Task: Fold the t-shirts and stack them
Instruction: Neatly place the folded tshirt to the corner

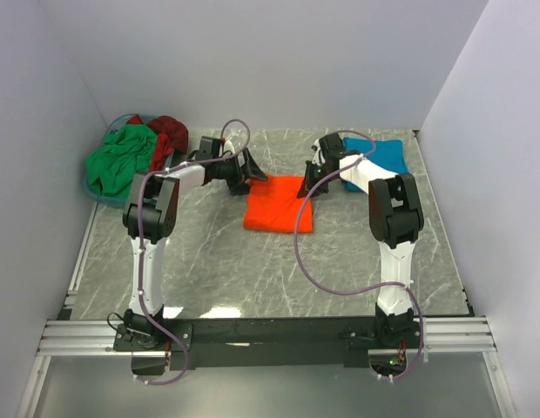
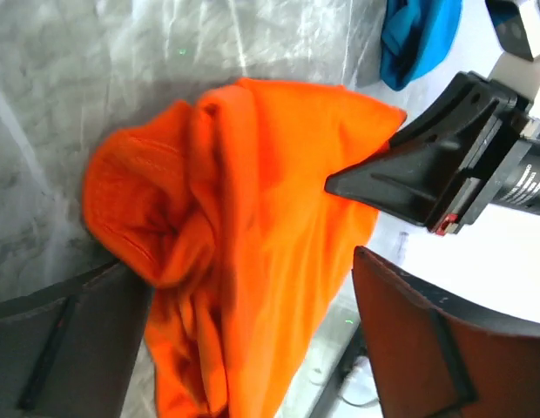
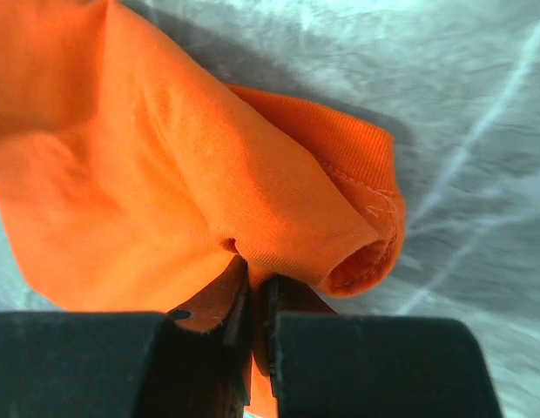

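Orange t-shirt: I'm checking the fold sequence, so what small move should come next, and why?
Probably draw the left gripper back from the cloth. Its jaws stand wide apart with a bunched far corner of the orange t-shirt between them, while the right gripper is pinched shut on the other far corner. With the t-shirt already folded, the right gripper alone could take it to the blue one to stack it.

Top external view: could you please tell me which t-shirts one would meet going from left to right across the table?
green t-shirt → dark red t-shirt → orange t-shirt → teal blue t-shirt
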You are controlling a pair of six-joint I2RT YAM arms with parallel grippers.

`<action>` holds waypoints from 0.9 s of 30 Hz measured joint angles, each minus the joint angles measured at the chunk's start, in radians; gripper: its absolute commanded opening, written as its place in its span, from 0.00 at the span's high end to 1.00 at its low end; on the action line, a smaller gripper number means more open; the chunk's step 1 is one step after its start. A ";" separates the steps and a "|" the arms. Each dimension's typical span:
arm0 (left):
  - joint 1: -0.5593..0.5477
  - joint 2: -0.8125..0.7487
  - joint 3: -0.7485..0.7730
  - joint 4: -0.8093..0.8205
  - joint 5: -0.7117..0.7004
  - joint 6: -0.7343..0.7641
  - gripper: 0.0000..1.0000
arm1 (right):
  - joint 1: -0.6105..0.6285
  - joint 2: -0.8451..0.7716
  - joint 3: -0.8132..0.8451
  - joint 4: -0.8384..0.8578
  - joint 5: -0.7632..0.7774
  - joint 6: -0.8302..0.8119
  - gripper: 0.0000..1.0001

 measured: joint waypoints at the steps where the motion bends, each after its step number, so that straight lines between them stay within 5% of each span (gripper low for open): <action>1: -0.002 -0.015 0.003 -0.004 -0.006 0.002 0.01 | -0.002 -0.002 0.003 -0.009 0.010 -0.011 1.00; 27: -0.008 -0.202 -0.054 -0.129 -0.119 0.066 0.01 | -0.122 -0.027 0.366 -0.232 0.558 -0.256 1.00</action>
